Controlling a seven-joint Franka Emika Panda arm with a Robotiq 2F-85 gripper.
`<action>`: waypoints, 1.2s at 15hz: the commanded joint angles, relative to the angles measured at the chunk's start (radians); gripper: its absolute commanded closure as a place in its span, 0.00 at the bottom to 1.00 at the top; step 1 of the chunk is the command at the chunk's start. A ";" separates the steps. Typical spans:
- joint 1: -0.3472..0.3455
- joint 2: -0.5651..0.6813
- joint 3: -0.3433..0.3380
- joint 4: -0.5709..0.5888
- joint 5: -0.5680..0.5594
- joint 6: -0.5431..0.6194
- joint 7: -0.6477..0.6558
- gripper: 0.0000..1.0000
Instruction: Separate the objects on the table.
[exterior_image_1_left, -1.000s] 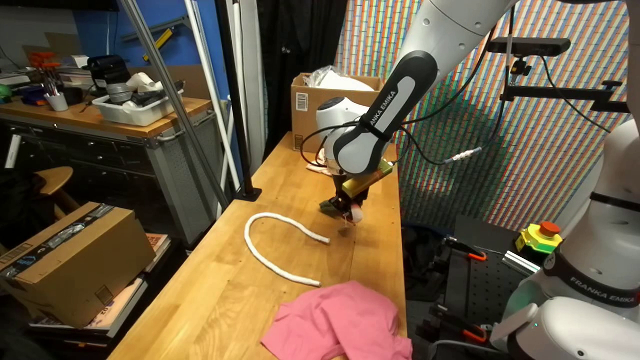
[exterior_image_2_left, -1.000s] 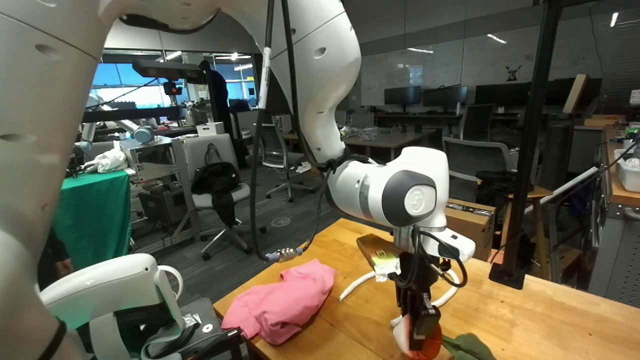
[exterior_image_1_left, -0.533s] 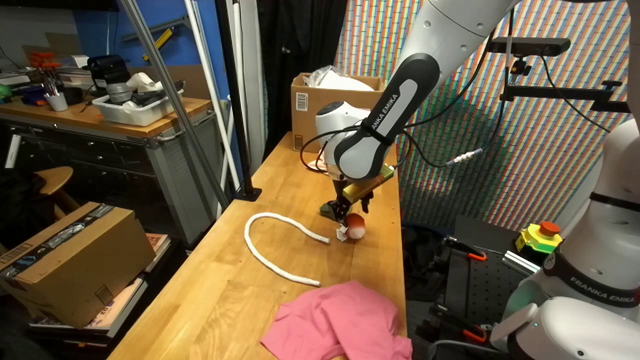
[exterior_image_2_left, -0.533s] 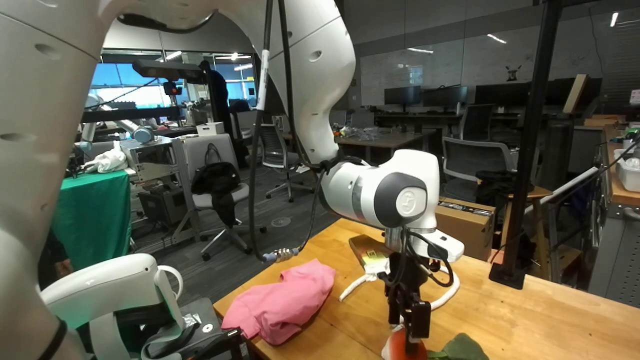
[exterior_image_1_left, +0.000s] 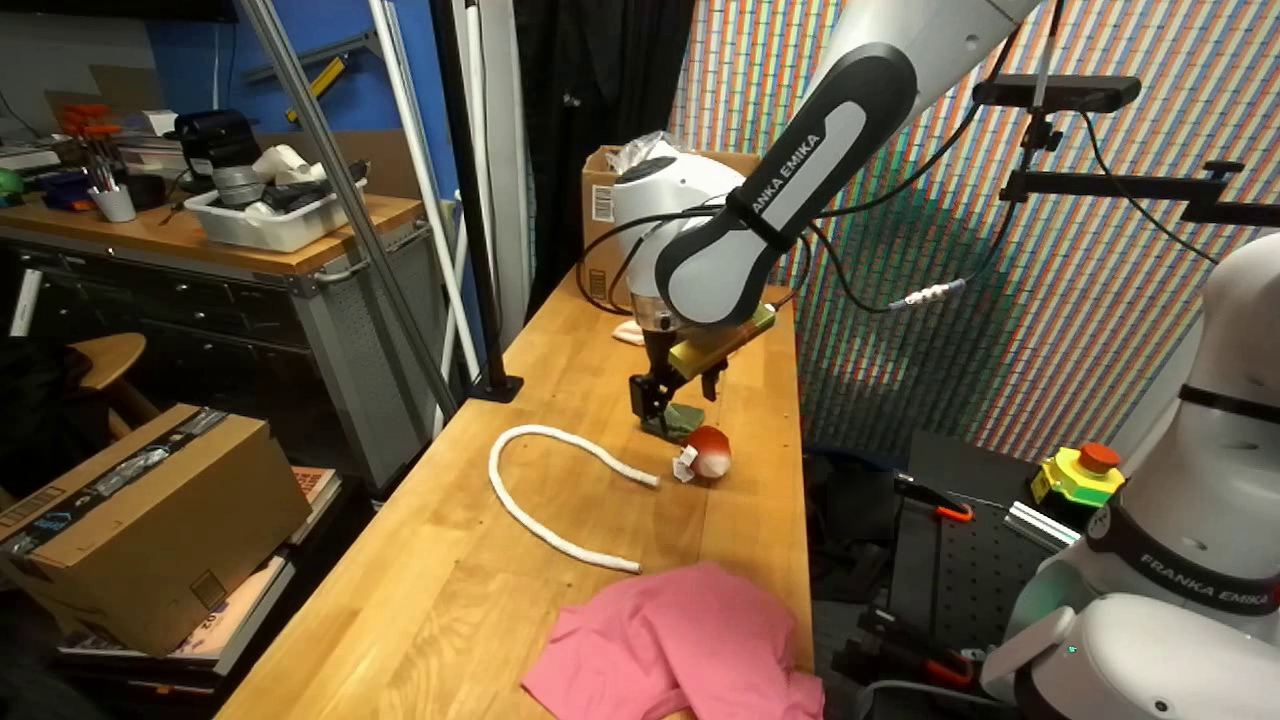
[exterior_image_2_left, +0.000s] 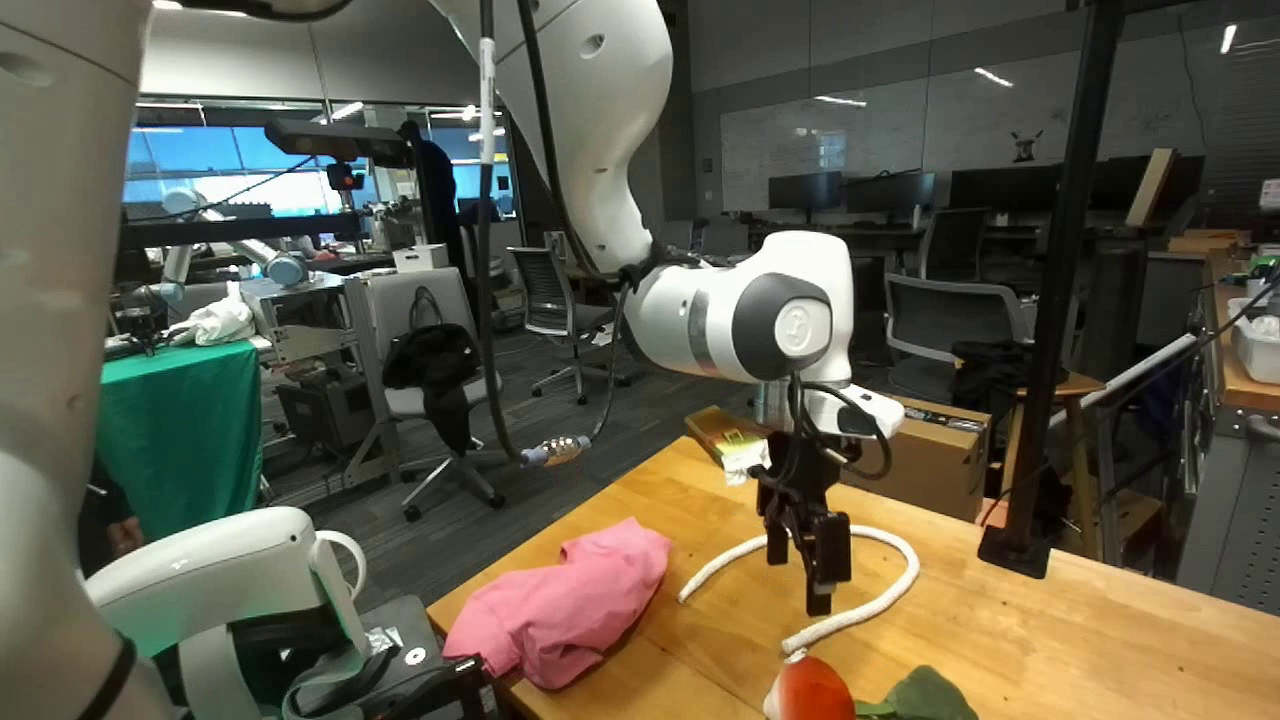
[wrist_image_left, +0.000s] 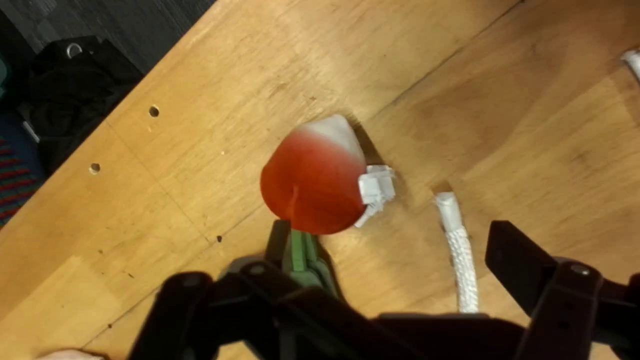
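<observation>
— Nearest in an exterior view?
— A rumpled pink cloth (exterior_image_1_left: 680, 640) spreads over a long light-wood butcher-block table (exterior_image_1_left: 430, 600), just beside one end of a thin white cord (exterior_image_1_left: 495, 472) laid in a curve.
— And beyond?
— A white-tagged, rounded red-and-white item (exterior_image_1_left: 711, 450) lies near the cord's far end, a green leaf-shaped item (exterior_image_1_left: 685, 418) behind it.
— And the black two-fingered claw (wrist_image_left: 389, 235)?
— It hangs over the table, spread wide. Behind it, a pale, partly hidden cloth (exterior_image_1_left: 628, 333) lies before a brown cardboard box (exterior_image_1_left: 602, 205).
</observation>
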 joint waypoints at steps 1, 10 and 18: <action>-0.005 -0.039 0.060 0.035 0.015 -0.023 -0.061 0.00; -0.020 0.040 0.184 0.176 0.109 -0.055 -0.288 0.00; -0.001 0.185 0.196 0.295 0.106 -0.096 -0.354 0.00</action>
